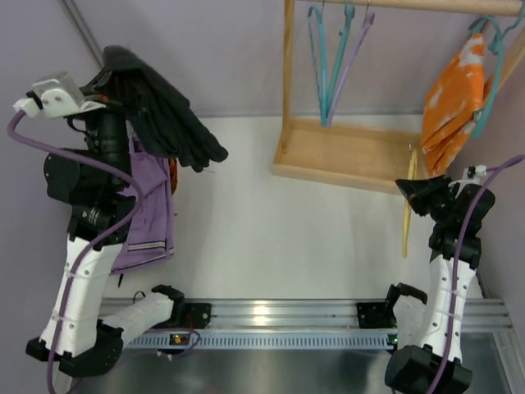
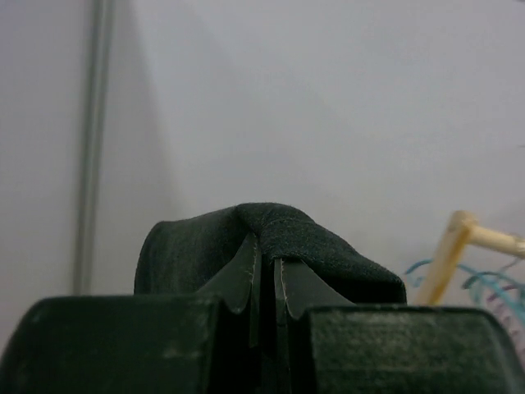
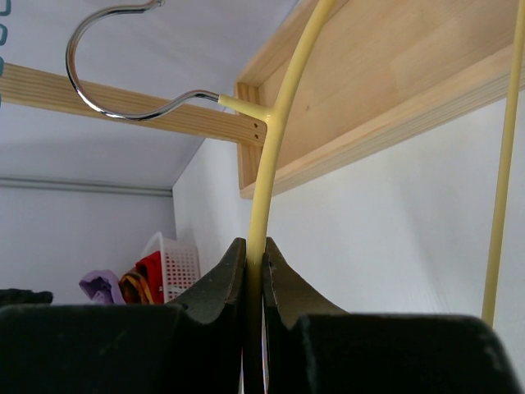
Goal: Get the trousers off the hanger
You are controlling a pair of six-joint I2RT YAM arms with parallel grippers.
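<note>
Trousers and hanger separated. Your left tool (image 2: 264,250) is clamped tight on a fold of the black trousers (image 1: 164,115), which hang high at far left over the surface (image 1: 271,213). Your right tool (image 3: 254,250) pinches the bare yellow hanger (image 3: 261,180), well apart at right. Judged remaining: setting both down.

high rear overview, wrists close on trousers (image 2: 283,230), hanger (image 3: 261,185)

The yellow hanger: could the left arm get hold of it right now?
Probably not. The left gripper is shut on the black trousers, raised at the far left. The yellow hanger is clamped in the right gripper on the opposite side, well apart from it.
</note>
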